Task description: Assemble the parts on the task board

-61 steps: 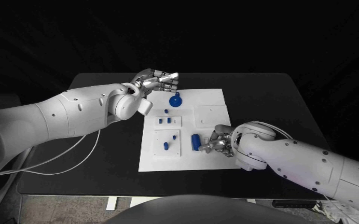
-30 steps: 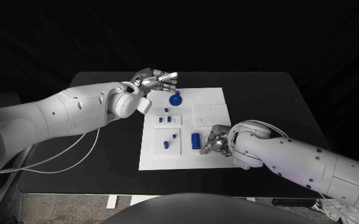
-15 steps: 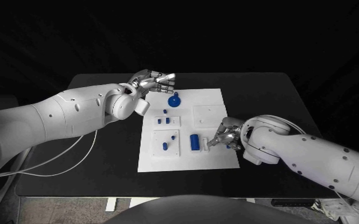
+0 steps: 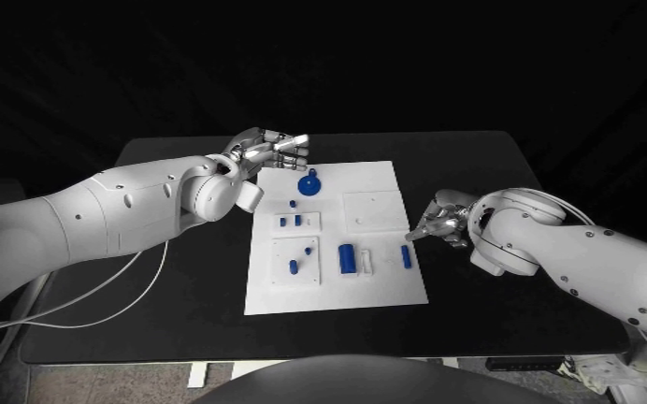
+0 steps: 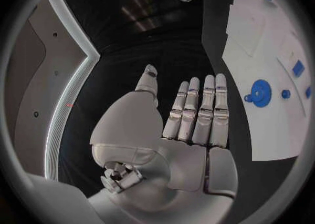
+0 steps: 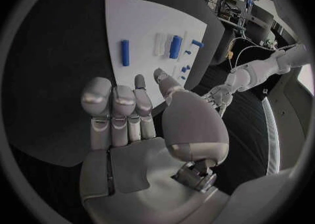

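No text, label, brand, number or sign can be read anywhere, whether on the board (image 4: 384,282), the table (image 4: 499,301) or the arms.

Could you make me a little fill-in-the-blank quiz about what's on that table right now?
1. The task board is a flat plate coloured ____.
2. The small parts lying on it, like the round part, are coloured ____.
3. The right hand holds ____.
4. The left hand hangs at the board's far corner with its fingers ____.

Missing words: white; blue; nothing; straight
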